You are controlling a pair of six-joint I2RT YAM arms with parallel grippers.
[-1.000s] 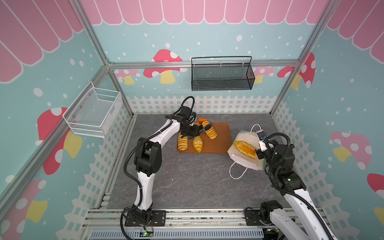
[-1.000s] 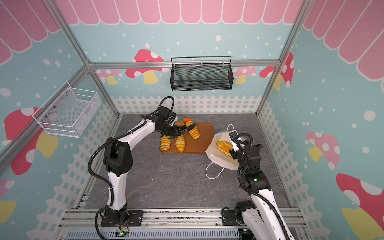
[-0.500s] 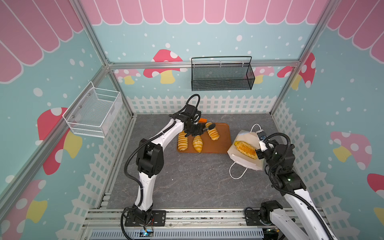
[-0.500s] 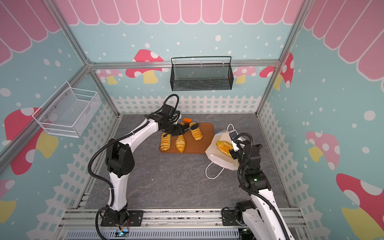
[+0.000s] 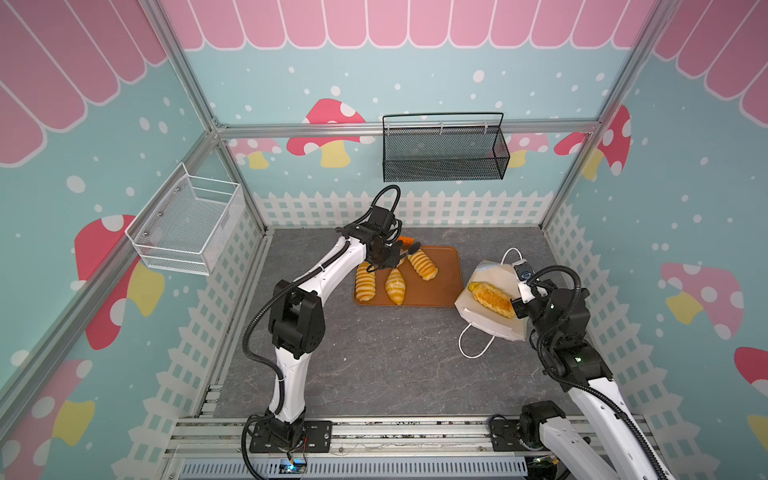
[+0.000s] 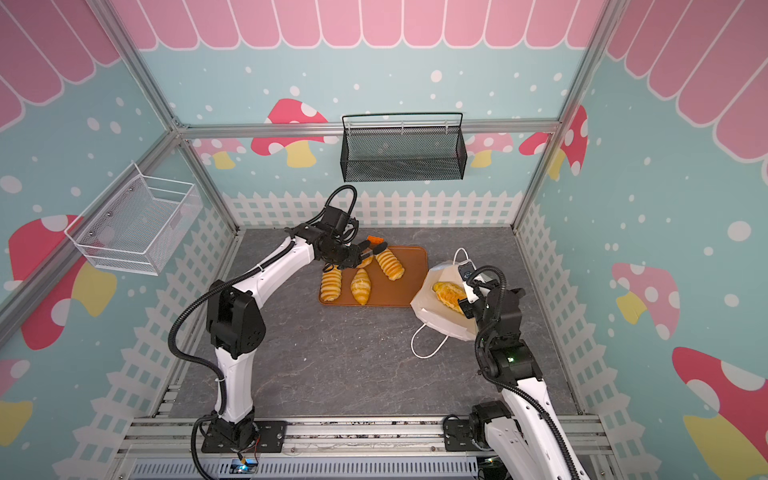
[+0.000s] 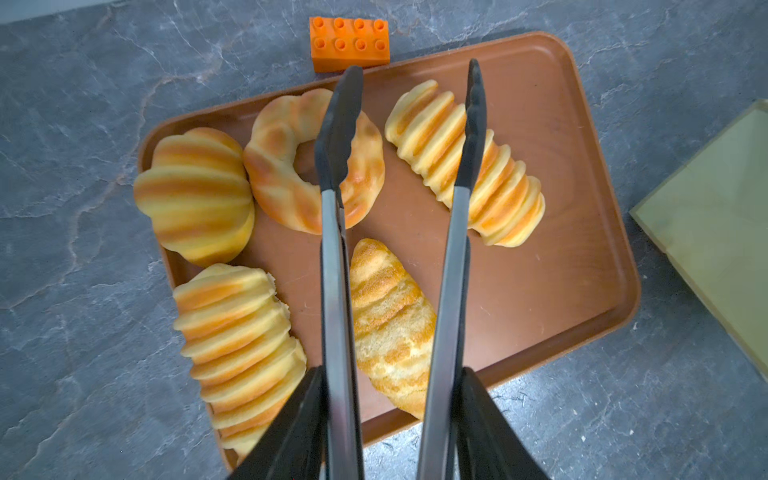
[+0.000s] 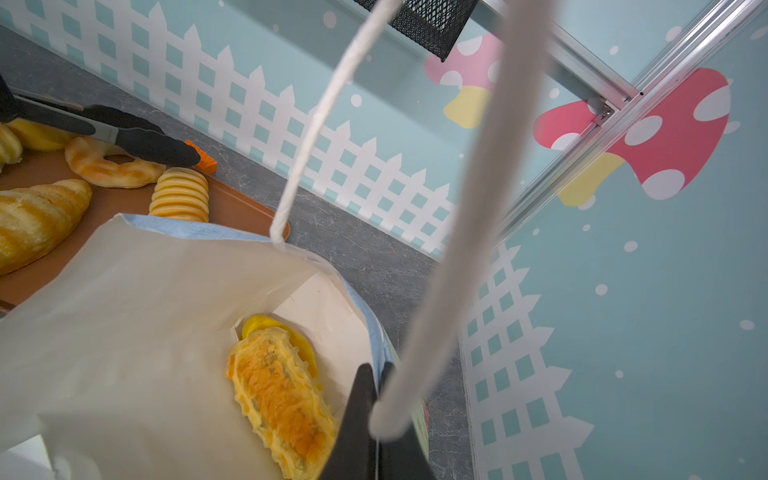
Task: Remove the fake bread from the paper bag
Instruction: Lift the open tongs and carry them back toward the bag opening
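While the left gripper is clamped around a pair of black-tipped tongs, the tongs' own arms stand apart and empty above the orange-brown tray. One tong tip hangs over the ring doughnut and the other over a ridged long roll. Whether either tip touches the piece below it cannot be told.

Five pieces of the fake bread lie on the tray, which sits at the far middle of the grey tabletop. They are the doughnut, that roll, a round ridged bun touching the doughnut, a second ridged long roll at the tray's near left corner, and a croissant just right of it. An orange toy brick rests on the tabletop just beyond the tray's far edge.

Right of the tray, just beside its near right corner, the paper bag leans with its mouth open upward. The right gripper is closed tight on the bag's right rim, pinching the paper wall. The near cord handle lies on the tabletop on the bag's near side, and the other cord handle rises past the right gripper.

Inside the bag, against the white lining, lies a flaky golden pastry. A smaller yellow piece shows from under one end of it.
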